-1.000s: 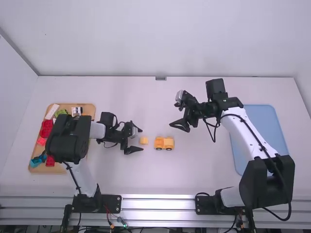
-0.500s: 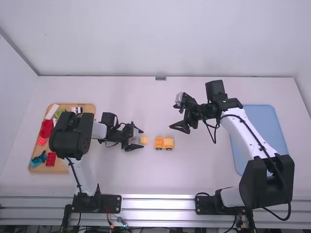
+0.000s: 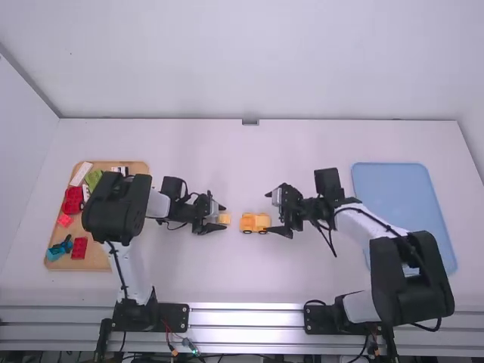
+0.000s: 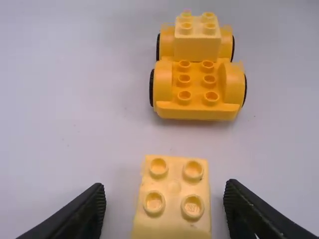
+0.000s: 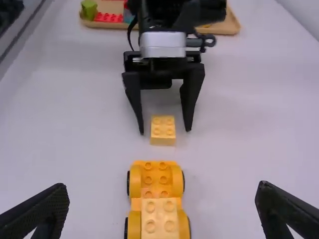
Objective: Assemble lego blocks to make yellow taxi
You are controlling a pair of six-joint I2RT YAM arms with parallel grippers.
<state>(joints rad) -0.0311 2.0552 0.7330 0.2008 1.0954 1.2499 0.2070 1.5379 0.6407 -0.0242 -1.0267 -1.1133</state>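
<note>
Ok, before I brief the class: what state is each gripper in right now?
Left gripper: open around the small yellow block, not gripping it.
Right gripper: open, empty, near the wheeled base.

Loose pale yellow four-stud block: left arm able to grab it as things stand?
Likely yes: the left black gripper is open astride the block, a gap on each side; the yellow wheeled base sits beyond, out of the way.

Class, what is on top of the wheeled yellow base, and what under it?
A pale block sits on one end of the wheeled base, covering what is beneath; the other end's studs are bare. The underside is hidden.
</note>
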